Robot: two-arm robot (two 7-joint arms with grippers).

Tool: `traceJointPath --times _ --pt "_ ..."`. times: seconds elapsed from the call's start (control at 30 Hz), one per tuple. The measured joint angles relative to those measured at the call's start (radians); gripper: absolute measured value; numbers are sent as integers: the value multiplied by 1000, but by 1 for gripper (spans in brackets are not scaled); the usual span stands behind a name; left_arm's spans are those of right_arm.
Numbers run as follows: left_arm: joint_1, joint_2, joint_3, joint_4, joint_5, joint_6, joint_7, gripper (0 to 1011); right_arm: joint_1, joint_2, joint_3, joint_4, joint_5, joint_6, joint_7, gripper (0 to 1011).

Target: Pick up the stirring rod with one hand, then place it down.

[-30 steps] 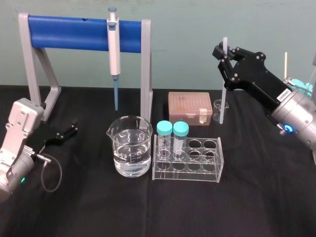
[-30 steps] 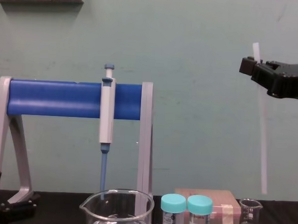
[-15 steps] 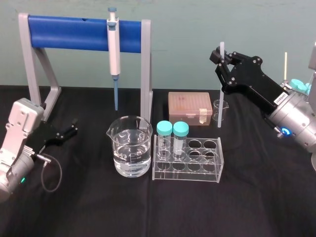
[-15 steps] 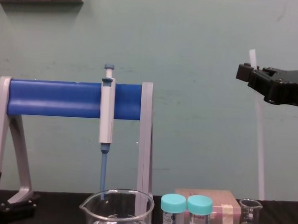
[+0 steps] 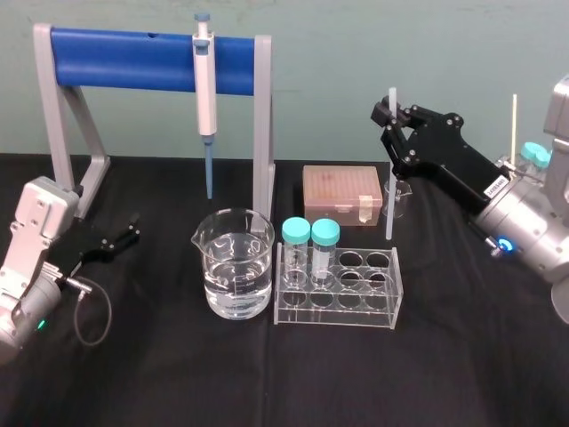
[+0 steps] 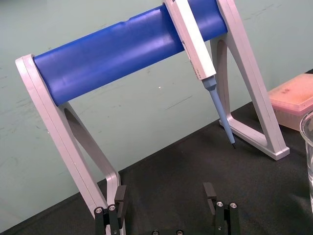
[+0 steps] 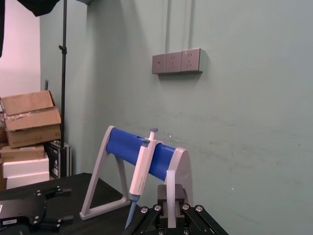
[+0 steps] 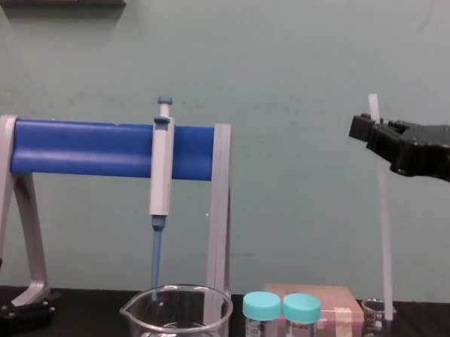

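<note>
Translucent stirring rod [image 5: 389, 178] is sinking in front of the small beaker [image 5: 398, 197]; we are pinching its top in the right gripper [image 5: 388, 114], starting placement; left gripper [image 5: 130, 233] is idling open.

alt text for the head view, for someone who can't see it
The right tool holds the stirring rod upright just right of a pink box. A beaker of water and a tube rack stand nearer; a pipette hangs on the blue stand behind, and the left tool lies open at the left.
</note>
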Motion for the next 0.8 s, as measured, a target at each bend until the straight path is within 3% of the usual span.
traceJointPath --times 0.63,0.8 --pt "0 0 0 0 0 0 0 1000 -9 -14 -17 49 13 9 8 79" --pt "0 0 0 0 0 0 0 1000 -10 -25 -20 81 13 -14 11 79"
